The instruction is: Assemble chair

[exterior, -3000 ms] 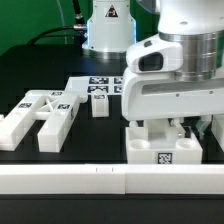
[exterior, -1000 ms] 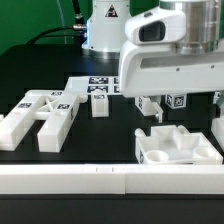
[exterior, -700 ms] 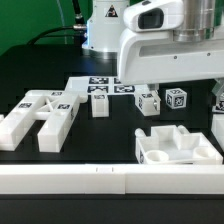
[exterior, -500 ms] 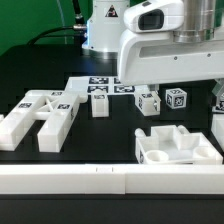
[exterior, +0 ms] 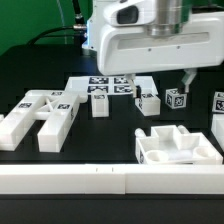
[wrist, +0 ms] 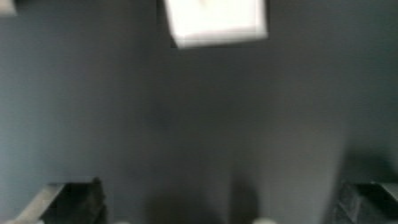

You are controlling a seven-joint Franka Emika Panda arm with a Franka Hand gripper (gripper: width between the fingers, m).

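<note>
pincer (wrist: 222,205) released, jaws wide over bare table (wrist: 178,130), well apart from notched block (exterior: 178,145).

Exterior view: bright, even light from above. Short soft shadows under chair parts (exterior: 40,115) on black table (exterior: 110,140). Mild sheen on plastic. Near robot arm (exterior: 150,40) slightly soft. Wrist view: dim, grey, heavily blurred. White patch (wrist: 217,22) overexposed, edges smeared.

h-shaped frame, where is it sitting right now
The H-shaped frame lies on the black table at the exterior view's left, beside a small white block, with the marker board behind that block.
</note>
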